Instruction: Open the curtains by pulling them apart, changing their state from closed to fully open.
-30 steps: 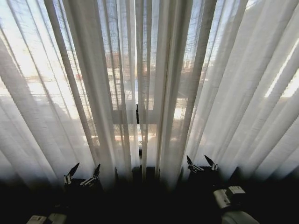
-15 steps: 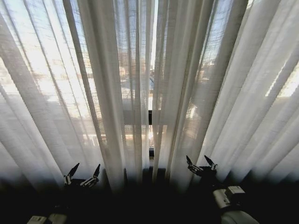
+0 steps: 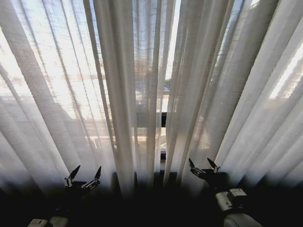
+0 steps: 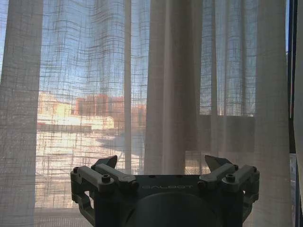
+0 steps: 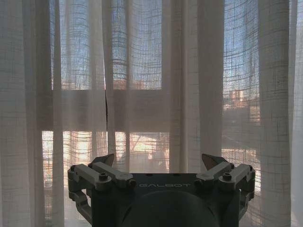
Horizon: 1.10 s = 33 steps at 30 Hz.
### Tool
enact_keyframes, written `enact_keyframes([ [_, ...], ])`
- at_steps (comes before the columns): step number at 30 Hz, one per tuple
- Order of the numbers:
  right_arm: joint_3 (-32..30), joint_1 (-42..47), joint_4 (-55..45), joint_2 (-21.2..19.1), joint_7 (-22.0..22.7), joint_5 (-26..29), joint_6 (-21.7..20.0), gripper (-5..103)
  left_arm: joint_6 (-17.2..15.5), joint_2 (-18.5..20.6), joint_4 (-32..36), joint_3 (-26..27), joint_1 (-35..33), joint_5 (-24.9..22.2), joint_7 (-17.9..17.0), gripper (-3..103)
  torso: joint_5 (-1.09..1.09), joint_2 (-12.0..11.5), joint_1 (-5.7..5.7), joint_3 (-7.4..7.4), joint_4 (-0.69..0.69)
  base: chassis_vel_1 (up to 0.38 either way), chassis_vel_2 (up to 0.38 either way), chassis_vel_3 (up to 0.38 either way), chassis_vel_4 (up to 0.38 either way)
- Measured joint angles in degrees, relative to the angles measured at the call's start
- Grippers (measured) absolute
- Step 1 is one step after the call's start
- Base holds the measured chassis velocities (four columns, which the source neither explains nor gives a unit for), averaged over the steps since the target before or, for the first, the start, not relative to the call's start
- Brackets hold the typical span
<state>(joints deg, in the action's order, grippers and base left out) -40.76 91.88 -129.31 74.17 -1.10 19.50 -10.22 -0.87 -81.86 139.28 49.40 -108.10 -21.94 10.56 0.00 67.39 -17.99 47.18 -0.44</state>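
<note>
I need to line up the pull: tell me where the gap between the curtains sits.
In the head view, the gap between the curtains runs just right of centre, above and left of the right gripper, nearer it than the left gripper.

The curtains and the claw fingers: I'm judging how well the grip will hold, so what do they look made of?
The curtains look like a thin, loosely woven sheer fabric, matte off-white; daylight and buildings show through and the crossing threads are visible. The left claw and right claw have fingers that look like hard grey metal or plastic with a matte finish and bolted links; which of the two cannot be told.
</note>
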Motion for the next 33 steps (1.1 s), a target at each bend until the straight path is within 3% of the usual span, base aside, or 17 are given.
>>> enact_keyframes([
  [6,1.6,-6.2,7.0,-0.5,0.0,0.7,-0.2,100,-0.5,-1.6,0.4,-0.5,0.5,1.2,0.0,100,0.05,0.0,0.01,0.01,0.00,0.000,0.000,0.000,0.000],
  [16,6.8,-18.0,15.2,-0.8,3.3,3.5,-4.5,100,-1.4,-3.1,1.3,-0.6,0.8,1.6,0.0,100,0.01,0.0,0.01,0.01,0.01,0.000,0.000,0.000,0.000],
  [26,13.5,-30.2,24.0,0.5,6.1,2.6,-5.3,100,-1.1,-5.7,1.5,0.5,1.4,1.3,-0.1,100,0.01,0.0,0.00,0.01,0.01,0.000,0.000,0.000,0.000],
  [33,15.3,-33.1,26.9,1.1,6.6,1.3,-5.4,100,-1.1,-6.4,1.6,0.7,1.9,1.3,-0.1,100,0.01,0.0,0.00,0.01,0.01,0.000,0.000,0.000,0.000],
])
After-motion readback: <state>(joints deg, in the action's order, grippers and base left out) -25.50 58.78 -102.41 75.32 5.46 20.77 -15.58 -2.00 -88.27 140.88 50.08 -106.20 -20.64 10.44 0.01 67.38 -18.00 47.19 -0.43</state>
